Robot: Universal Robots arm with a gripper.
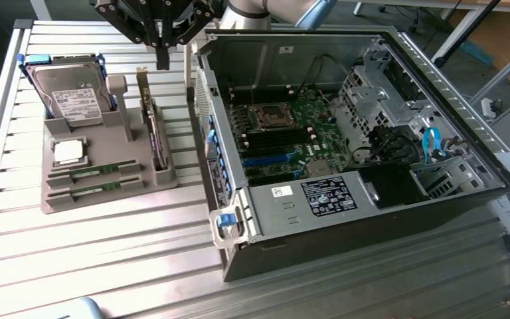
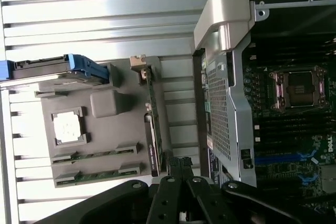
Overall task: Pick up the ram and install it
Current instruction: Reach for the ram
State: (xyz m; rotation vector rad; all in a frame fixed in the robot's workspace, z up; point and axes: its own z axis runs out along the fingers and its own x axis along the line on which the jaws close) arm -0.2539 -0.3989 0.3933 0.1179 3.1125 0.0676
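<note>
The claw (image 1: 163,62) is closed, its two dark fingers pressed together with nothing between them. It hangs in the air above the slatted metal counter (image 1: 104,259) and touches nothing. Below it sits one grey holder tray (image 1: 113,202). One dark expansion card (image 1: 156,143) stands on edge in the tray, on the side nearest the claw. The tray also carries one hard drive (image 1: 71,96) in a blue frame, one square silver processor chip (image 1: 67,151), and two green ram sticks (image 1: 93,174) standing on edge, side by side, at the end farthest from the claw. One open computer case (image 1: 281,206) sits at the exterior view's right, its motherboard (image 1: 299,126) exposed.
</note>
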